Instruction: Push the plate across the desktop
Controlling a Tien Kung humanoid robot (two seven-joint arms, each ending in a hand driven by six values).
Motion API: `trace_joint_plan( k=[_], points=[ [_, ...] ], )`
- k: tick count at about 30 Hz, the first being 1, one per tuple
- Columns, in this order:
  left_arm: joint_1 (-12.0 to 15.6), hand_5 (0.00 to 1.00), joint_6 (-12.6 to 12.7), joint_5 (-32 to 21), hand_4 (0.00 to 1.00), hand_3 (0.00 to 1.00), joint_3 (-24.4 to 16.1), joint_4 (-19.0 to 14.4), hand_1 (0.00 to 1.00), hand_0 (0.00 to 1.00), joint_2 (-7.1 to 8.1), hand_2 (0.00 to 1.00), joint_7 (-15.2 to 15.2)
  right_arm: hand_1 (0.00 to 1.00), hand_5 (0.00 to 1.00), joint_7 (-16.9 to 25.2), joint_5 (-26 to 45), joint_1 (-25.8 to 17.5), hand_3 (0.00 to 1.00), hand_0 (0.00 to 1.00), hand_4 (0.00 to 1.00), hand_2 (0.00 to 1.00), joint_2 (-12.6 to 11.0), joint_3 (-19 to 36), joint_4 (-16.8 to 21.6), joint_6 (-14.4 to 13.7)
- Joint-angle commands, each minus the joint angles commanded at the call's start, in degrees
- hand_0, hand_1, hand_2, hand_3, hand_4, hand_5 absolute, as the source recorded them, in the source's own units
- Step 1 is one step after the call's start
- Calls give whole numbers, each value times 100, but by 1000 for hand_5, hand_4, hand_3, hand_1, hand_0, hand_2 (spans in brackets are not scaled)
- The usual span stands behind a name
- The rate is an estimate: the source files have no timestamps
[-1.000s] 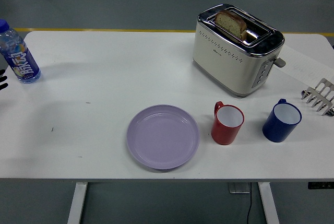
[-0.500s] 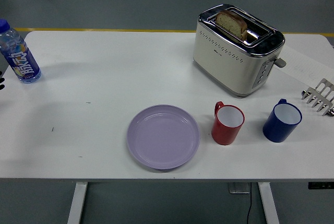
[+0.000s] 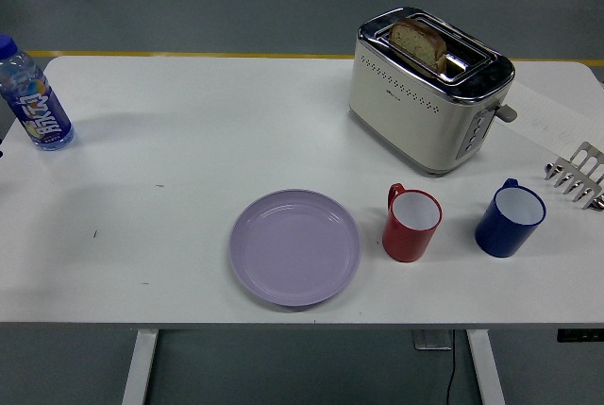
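Presently, no left hand can be made out at the left edge of the table [image 3: 170,122], so nothing can be recorded of its fingers or its distance from the work. At the far left a water bottle [image 3: 33,93] is found standing upright, well apart from everything else.

The plate [image 3: 294,246], lilac and empty, is seen lying flat close to the near edge, slightly left of the table's middle. It is untouched. Being round, it has no long axis, and no particular direction of push is favoured by its shape. Open table is noted to its left and on its far side.

Just beside the plate's right rim a red mug [image 3: 411,224] is standing upright, apart from the rim by a narrow gap. Farther back and to the right a toaster [image 3: 427,89] is set, with a slice of bread [image 3: 418,42] standing in one slot. A blue mug [image 3: 510,218] is placed right of the red one.

At the right edge what is taken to be a metal toast rack [image 3: 578,175] is seen resting on the table, its pale bars [image 3: 559,172] apart and holding nothing.

The governing relation is judged as follows: the plate lies to the left of this rack and somewhat nearer, well apart from it, with both mugs between. A straight reach from the right would be obstructed by the mugs. An approach over them or along the near edge would be required, and a leftward or far-going push is judged the least likely to cause a collision.
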Motion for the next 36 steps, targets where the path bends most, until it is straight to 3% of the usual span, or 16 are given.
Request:
trace_joint_plan(
  k=[36],
  points=[
    [93,998,16,98,554,713,109,-93,742,758,74,723,-4,590,513,63,147,-60,727,637,443,671,24,-73,-10,-62]
  ],
)
